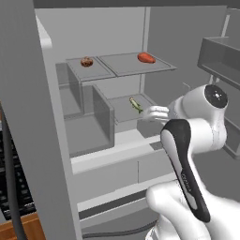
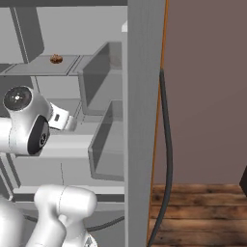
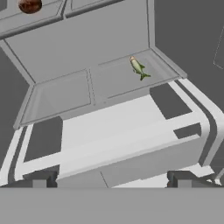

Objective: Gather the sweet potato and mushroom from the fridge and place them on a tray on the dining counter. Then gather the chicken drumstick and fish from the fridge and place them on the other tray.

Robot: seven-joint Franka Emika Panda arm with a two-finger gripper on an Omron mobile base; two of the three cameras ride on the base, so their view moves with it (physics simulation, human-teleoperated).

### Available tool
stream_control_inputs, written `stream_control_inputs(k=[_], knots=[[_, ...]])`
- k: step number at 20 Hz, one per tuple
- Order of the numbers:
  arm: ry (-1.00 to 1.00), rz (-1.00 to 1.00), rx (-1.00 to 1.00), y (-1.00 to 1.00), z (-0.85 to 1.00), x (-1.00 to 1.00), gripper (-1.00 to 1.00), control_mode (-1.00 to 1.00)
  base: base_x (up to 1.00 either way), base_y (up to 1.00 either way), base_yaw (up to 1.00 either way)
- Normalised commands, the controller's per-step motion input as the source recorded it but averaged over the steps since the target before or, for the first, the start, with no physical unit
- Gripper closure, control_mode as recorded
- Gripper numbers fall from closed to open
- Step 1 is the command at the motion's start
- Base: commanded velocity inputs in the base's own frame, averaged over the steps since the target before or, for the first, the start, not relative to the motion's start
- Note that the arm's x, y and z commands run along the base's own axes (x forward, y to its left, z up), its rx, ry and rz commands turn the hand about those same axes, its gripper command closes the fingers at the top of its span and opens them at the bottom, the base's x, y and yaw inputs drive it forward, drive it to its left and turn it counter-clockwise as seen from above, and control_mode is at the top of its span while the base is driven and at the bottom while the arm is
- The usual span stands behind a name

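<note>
White two-finger gripper (image 1: 146, 113), jaws apart & empty, faces small greenish fish (image 1: 136, 104) on grey fridge (image 1: 136, 63) shelf. Risk: flat fish slips from pinch, or fingers hit shelf edge.

The tool (image 3: 112, 179) hangs wide open, holding nothing.

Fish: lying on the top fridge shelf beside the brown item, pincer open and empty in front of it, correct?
Not the top shelf. The fish lies on the lower shelf, below the brown item, as the left base view shows. The pincer is open and empty.
</note>
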Motion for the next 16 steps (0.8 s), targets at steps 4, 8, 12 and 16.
stream_control_inputs(k=[4, 8, 12, 16], knots=[[0.0, -0.08, -0.09, -0.33, 0.0, 0.45, -1.0, -1.0, 0.0, 0.0, 0.0], [0.02, 0.0, -0.13, -0.21, 0.0, 0.7, -1.0, -1.0, 0.0, 0.0, 0.0], [0.09, 0.0, -0.1, -0.13, 0.0, 0.69, -1.0, -1.0, 0.0, 0.0, 0.0], [0.1, 0.03, -0.05, -0.01, -0.03, 0.68, -1.0, -1.0, 0.0, 0.0, 0.0]])
